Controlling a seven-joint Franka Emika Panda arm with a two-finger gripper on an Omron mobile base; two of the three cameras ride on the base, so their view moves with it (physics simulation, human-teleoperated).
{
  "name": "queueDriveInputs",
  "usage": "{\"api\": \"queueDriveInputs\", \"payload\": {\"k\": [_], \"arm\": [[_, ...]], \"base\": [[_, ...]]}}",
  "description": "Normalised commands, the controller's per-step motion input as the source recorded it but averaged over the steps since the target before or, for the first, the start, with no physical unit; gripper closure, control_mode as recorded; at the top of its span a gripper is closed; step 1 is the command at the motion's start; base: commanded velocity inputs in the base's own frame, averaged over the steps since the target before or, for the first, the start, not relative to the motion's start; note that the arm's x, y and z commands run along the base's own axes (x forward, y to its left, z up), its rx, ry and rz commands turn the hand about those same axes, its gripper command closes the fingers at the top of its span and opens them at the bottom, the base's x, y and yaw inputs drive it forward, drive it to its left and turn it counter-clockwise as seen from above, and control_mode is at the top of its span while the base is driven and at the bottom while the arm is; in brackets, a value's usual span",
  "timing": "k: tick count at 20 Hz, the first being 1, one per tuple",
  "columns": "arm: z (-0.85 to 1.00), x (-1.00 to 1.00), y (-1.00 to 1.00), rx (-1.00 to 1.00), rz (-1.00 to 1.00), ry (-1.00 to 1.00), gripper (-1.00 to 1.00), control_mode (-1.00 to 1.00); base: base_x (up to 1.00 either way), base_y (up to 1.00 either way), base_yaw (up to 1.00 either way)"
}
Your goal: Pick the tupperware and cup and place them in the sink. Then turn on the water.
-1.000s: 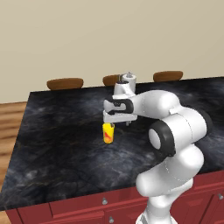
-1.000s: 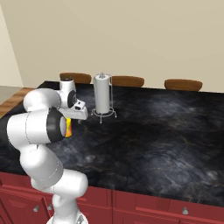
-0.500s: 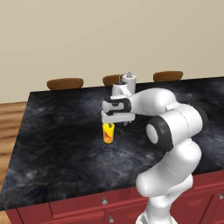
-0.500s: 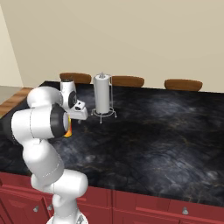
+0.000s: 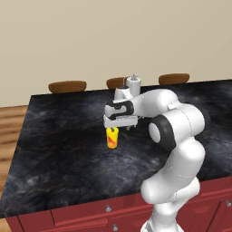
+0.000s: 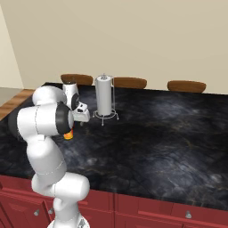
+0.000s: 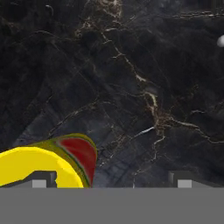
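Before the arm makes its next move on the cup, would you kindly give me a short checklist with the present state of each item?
1. Gripper open: ok, jaws stand wide.
2. Cup upright on the counter: ok in the left base view.
3. Cup centred between the fingers: not ok; in the hand view it sits at one fingertip, off to the side.
4. Gripper above the cup, not yet around it: ok, it hangs just over the rim.
5. Room around the cup: ok, the paper towel holder stands apart from it.
6. Sink position: cannot tell.
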Motion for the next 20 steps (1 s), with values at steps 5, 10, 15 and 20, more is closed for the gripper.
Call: {"api": "queueDriveInputs", "payload": {"k": [5, 10, 15, 20], "arm": [[-0.16, 0.25, 0.00, 0.00, 0.00, 0.03, -1.00, -1.00], [-0.19, 0.22, 0.00, 0.00, 0.00, 0.05, -1.00, -1.00], [-0.20, 0.22, 0.01, 0.00, 0.00, 0.07, -1.00, -1.00], [-0.21, 0.07, 0.24, 0.00, 0.00, 0.06, 1.00, -1.00]], "base": [[0.00, 0.00, 0.00], [0.00, 0.00, 0.00], [0.00, 0.00, 0.00], [0.00, 0.00, 0.00]]}}
